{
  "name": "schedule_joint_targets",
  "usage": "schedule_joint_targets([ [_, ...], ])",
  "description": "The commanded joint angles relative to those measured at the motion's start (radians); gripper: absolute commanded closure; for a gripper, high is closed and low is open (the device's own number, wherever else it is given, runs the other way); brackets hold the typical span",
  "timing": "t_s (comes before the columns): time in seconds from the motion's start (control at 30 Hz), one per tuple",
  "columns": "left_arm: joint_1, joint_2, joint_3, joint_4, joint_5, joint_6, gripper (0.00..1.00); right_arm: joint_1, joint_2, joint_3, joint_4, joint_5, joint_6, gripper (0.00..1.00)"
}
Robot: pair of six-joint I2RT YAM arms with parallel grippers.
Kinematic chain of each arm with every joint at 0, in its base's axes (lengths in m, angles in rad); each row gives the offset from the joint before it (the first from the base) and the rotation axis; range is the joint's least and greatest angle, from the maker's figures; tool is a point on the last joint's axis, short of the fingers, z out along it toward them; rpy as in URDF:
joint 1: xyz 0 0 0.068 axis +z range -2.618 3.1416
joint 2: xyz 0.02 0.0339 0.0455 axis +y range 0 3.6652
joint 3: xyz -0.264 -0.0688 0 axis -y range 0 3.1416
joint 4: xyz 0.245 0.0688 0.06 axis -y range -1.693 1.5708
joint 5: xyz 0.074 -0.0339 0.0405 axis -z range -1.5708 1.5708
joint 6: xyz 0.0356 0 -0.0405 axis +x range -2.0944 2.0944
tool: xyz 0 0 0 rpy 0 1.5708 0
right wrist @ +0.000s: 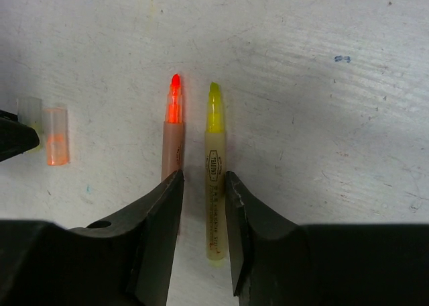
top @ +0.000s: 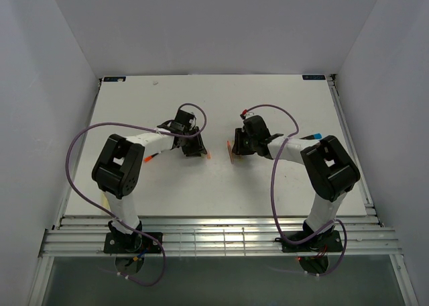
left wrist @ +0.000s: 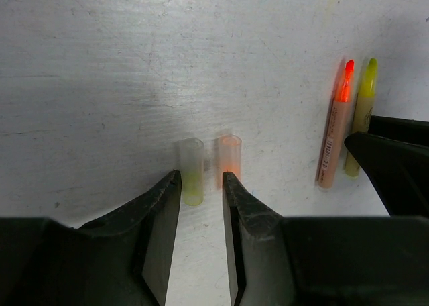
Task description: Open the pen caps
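Two caps lie off their pens on the white table [top: 201, 105]: a pale yellow cap [left wrist: 192, 170] and an orange cap [left wrist: 230, 157], side by side. My left gripper [left wrist: 201, 185] is open and empty just short of them, its fingertips [left wrist: 173, 185] near each cap. An uncapped orange highlighter [right wrist: 172, 128] and an uncapped yellow highlighter [right wrist: 214, 172] lie parallel. My right gripper [right wrist: 202, 185] is open, with the yellow barrel lying on the table between its fingers. The caps also show in the right wrist view: the orange cap [right wrist: 57, 135] and the pale cap [right wrist: 29, 111].
Both grippers [top: 194, 148] [top: 238, 148] face each other at the table's middle, close together. A blue-tipped item [top: 317, 136] lies by the right arm and an orange-red one [top: 149, 158] under the left arm. White walls enclose the table.
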Motion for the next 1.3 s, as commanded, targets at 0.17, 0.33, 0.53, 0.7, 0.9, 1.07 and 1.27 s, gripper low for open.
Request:
schedule_joint_targets([
  [0.17, -0.005, -0.031, -0.056, -0.077, -0.053, 0.009, 0.53, -0.016, 0.025, -0.027, 0.007, -0.075, 0.002, 0.62],
  [0.33, -0.005, -0.066, -0.066, -0.077, -0.070, 0.007, 0.50, -0.019, 0.008, -0.046, 0.024, -0.085, 0.016, 0.61],
  [0.53, -0.005, -0.106, -0.073, -0.078, -0.081, 0.007, 0.47, -0.024, -0.029, -0.054, 0.026, -0.074, 0.013, 0.60],
  [0.7, -0.005, -0.167, -0.075, -0.092, -0.102, 0.000, 0.46, -0.030, -0.083, -0.057, 0.014, -0.051, -0.001, 0.57],
  [0.9, 0.077, -0.256, -0.029, -0.182, -0.234, -0.035, 0.44, -0.030, -0.196, -0.031, -0.122, 0.076, -0.055, 0.48],
  [1.07, 0.218, -0.287, 0.043, -0.251, -0.298, -0.057, 0.44, -0.030, -0.299, -0.011, -0.229, 0.127, -0.101, 0.44],
  [1.27, 0.301, -0.163, 0.203, -0.340, -0.383, -0.049, 0.48, -0.028, -0.425, -0.045, -0.266, 0.106, -0.122, 0.44],
])
